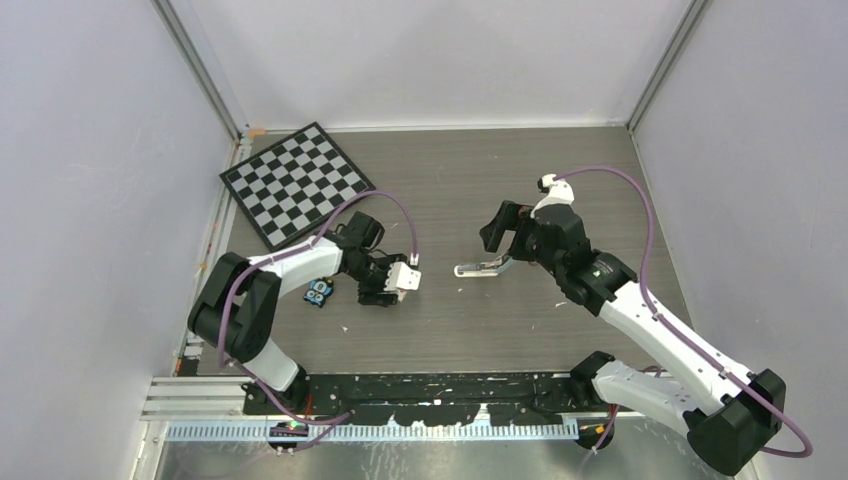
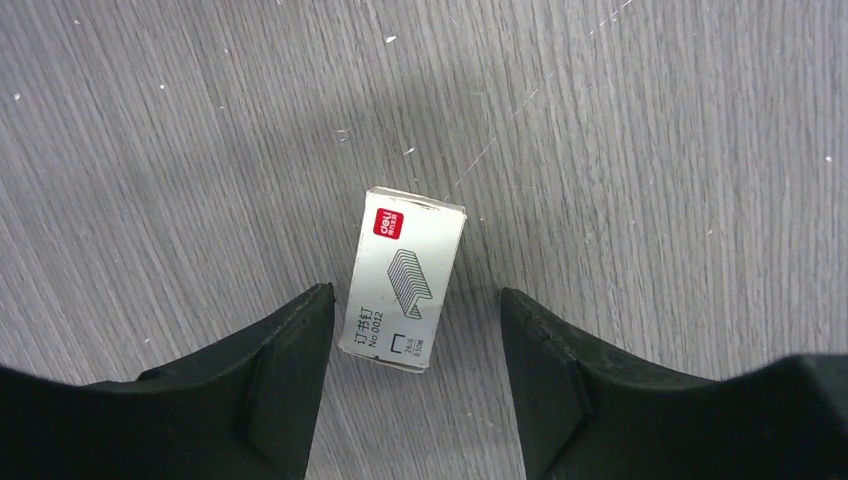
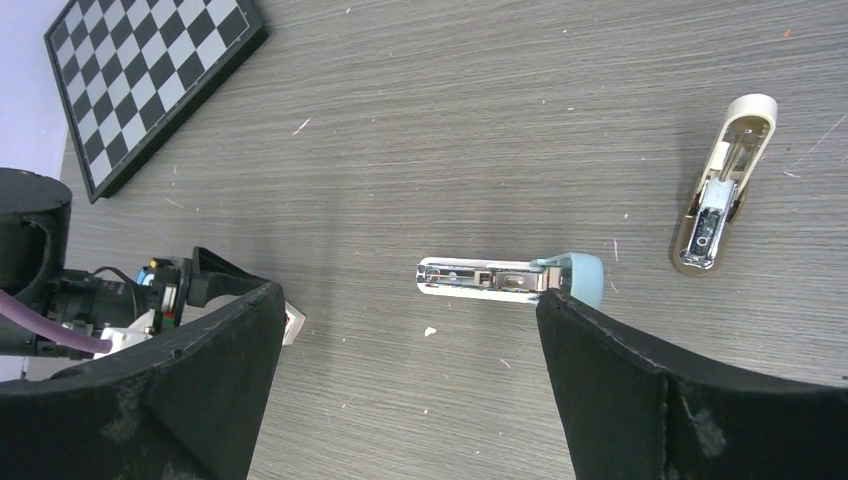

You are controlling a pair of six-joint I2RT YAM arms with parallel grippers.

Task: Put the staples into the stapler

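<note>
**A:** Largest lot first?

**B:** One table [image 1: 450, 170], grey wood grain, walled on three sides. One chessboard [image 1: 297, 183], flat, far-left corner.

**A:** The arms' ends?

**B:** The right gripper [image 3: 408, 320] has its jaws spread wide and is empty, hanging over the stapler [image 3: 500, 277]. The left gripper [image 2: 415, 300] has its jaws apart, one on either side of the white box [image 2: 405, 240], with no grip on it that I can see.

**A:** Entry for the stapler?

**B:** Mid-table, lying swung open with the silver channel bare. Its pale teal end is just beside one right finger; I cannot tell if they touch. I judge it light, rigid and slick on the metal, so it is likely to skate if nudged. Hold it across the plastic end or the base's sides, leaving the channel clear.

**A:** Smaller lots?

**B:** One tan-and-silver piece [image 3: 722, 185], well apart from the stapler. The white box has a red mark and a drawing of staples on its face, and it looks closed. One black-and-blue gadget [image 1: 318, 293] lies beside the left arm.

**A:** And the staples?

**B:** No loose strip is in view; presumably they are in the box. I judge them tiny, light and prone to snap at the joints. Take them by the long sides, gently.
</note>
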